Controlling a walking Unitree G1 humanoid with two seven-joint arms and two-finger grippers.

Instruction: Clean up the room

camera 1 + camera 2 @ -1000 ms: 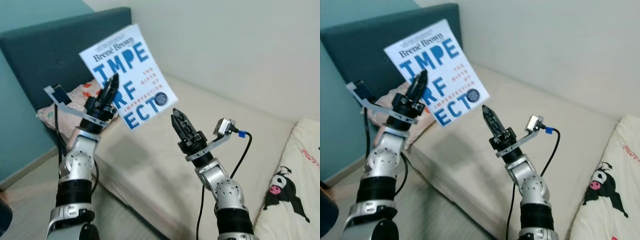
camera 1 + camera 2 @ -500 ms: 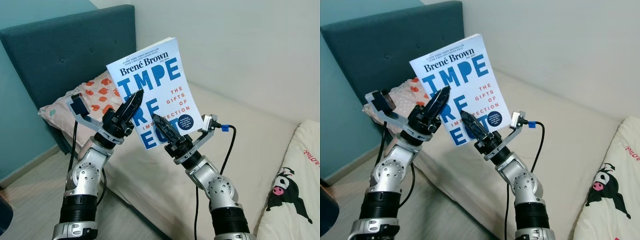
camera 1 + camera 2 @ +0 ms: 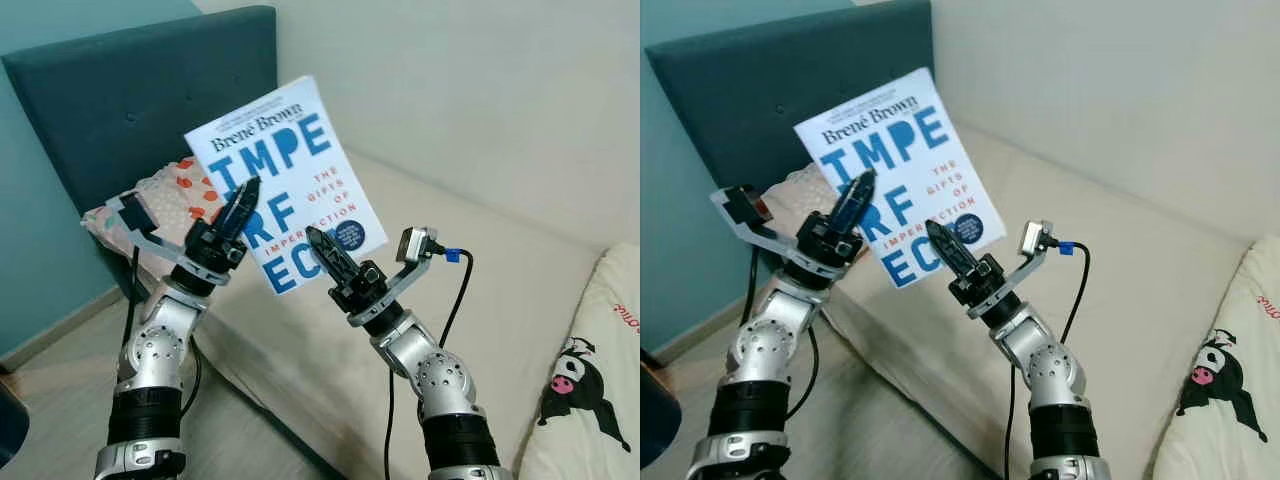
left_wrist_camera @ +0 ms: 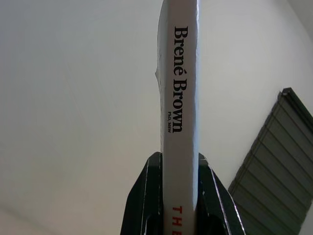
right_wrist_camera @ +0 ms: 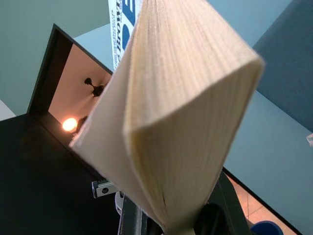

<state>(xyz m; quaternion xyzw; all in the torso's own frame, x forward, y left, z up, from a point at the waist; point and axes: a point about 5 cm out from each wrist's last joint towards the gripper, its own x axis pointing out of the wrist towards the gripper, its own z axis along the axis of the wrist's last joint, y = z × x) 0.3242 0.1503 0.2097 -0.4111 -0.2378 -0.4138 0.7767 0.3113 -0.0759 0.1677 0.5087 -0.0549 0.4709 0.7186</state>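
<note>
Left hand (image 3: 238, 205) clamps the book (image 3: 285, 170) by its spine; right hand (image 3: 325, 255) pinches its page corner. Book raised upright over the beige bed (image 3: 470, 290), near the teal headboard (image 3: 120, 110) and patterned pillow (image 3: 165, 205). Cream wall behind. Versus half a second ago, book sits slightly further left.

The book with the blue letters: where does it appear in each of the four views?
Left eye view: book upper centre-left, held up before the teal headboard.
Right eye view: upper left of centre, same headboard behind.
Left wrist view: its spine stands up from the left gripper.
Right wrist view: page edges fill the centre.
</note>
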